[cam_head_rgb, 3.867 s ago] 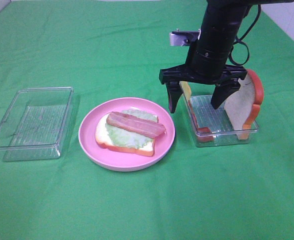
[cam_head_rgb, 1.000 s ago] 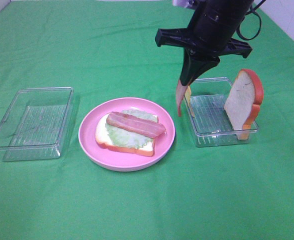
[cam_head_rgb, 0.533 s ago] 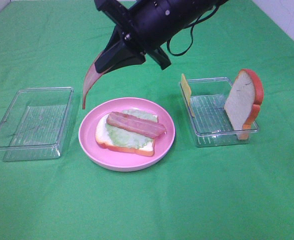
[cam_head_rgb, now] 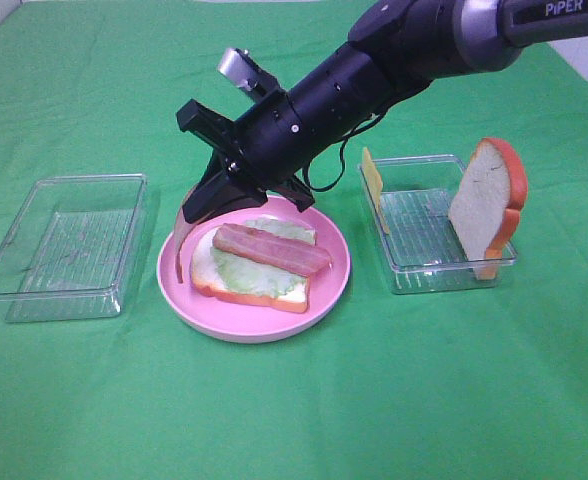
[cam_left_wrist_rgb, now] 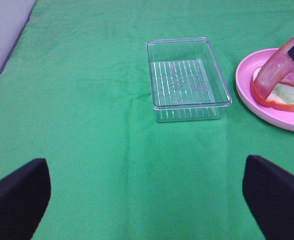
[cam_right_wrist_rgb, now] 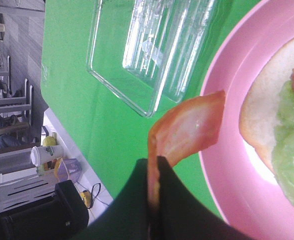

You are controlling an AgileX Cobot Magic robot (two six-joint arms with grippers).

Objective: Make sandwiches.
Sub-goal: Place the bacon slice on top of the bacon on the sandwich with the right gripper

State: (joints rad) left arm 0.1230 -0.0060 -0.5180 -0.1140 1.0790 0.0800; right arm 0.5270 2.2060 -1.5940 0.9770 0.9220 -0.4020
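Because it is pinched by one end only, the strip (cam_head_rgb: 181, 240) hangs limp from the right gripper (cam_head_rgb: 202, 203), whose jaws are clamped tight on it. Its free end dangles at the left rim of the plate (cam_head_rgb: 264, 335), beside the bread (cam_head_rgb: 206, 275) rather than over it. That bread lies flat under lettuce (cam_head_rgb: 249, 275) and another strip (cam_head_rgb: 271, 248) (a steady bed for layers). Cheese (cam_head_rgb: 373, 185) and the top slice (cam_head_rgb: 486, 205) lean upright against opposite walls of the tray (cam_head_rgb: 414, 285), likely so an edge is easy to pinch. The left gripper (cam_left_wrist_rgb: 147, 195) hovers aside, jaws wide, holding nothing.
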